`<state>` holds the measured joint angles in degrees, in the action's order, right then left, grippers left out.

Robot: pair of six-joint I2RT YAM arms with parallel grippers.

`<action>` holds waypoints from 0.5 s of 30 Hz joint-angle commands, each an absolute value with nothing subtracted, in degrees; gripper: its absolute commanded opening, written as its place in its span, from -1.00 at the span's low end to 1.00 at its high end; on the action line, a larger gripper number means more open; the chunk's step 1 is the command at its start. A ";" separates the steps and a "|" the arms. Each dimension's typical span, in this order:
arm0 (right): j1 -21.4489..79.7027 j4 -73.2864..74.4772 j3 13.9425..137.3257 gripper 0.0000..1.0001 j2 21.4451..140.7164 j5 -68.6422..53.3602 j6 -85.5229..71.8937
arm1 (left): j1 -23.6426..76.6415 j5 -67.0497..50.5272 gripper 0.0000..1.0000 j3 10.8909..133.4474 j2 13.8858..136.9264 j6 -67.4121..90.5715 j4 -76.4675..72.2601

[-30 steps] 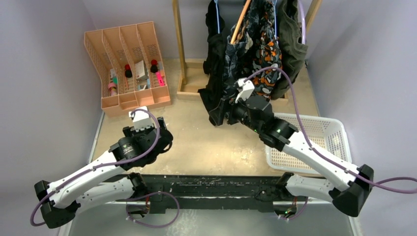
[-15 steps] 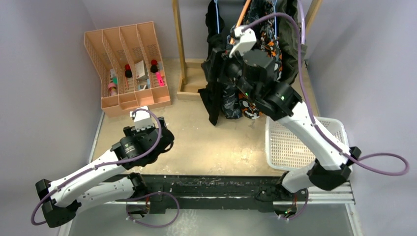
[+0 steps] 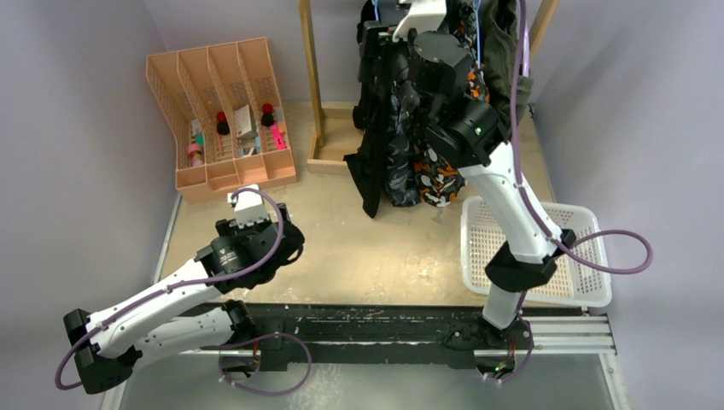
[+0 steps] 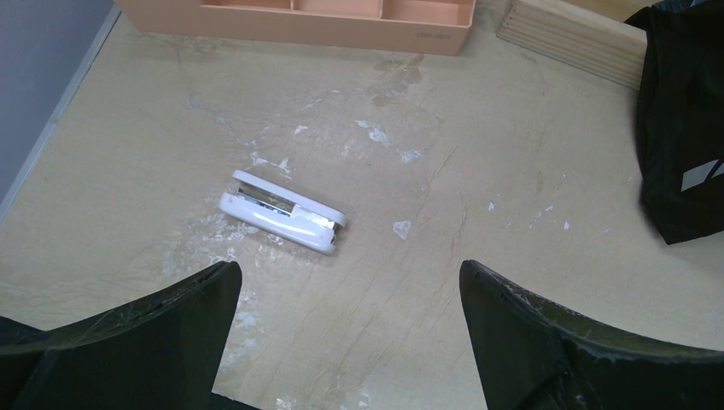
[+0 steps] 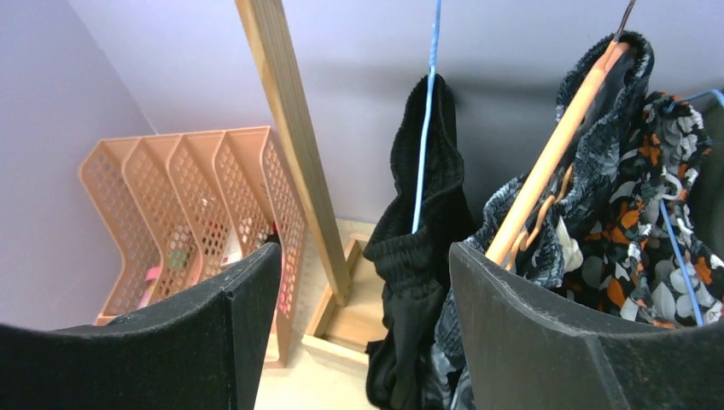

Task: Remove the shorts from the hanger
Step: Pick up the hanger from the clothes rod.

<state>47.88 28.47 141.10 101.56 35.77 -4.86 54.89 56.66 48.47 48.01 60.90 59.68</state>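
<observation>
Shorts (image 3: 373,171): all four pairs hung from the wooden rack (image 3: 311,77) at the far end of the desk (image 3: 359,248). Left to right in the top view we had the black shorts (image 3: 372,137), the blue-grey patterned shorts (image 3: 401,166), the camouflage shorts (image 3: 437,175) and the olive shorts (image 3: 508,81), bunched up and touching each other. In the right wrist view the black pair was draped over a blue hanger (image 5: 429,102), with the patterned pair on an orange hanger (image 5: 555,141) just beside it. The right arm was raised to the top of the hanging clothes. The right pincer (image 5: 363,282) stood wide, with the black pair showing through the gap and nothing clamped between the fingers. We couldn't tell whether a finger touched the fabric. The left arm sat low over the desk, well apart from the rack. The left pincer (image 4: 346,282) was fully wide and held nothing, and a white stapler (image 4: 282,212) lay flat on the desk just ahead of it. A peach organiser (image 3: 222,115) stood at the far left, left of the rack. A white basket (image 3: 589,231) sat at the right, near the right arm's base.
</observation>
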 commanded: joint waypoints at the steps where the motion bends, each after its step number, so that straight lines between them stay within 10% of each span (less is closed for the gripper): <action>1: 43.58 32.13 145.28 0.46 105.28 30.18 -5.82 | 55.02 58.49 1.00 50.03 48.10 61.78 60.45; 15: 39.13 31.56 145.49 0.36 110.20 28.00 -4.95 | 55.01 58.70 1.00 50.00 47.94 61.36 60.10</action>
<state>39.46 33.56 143.13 110.15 27.35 -5.91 54.89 56.66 48.47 48.16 60.90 59.75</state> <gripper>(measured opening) 0.688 0.998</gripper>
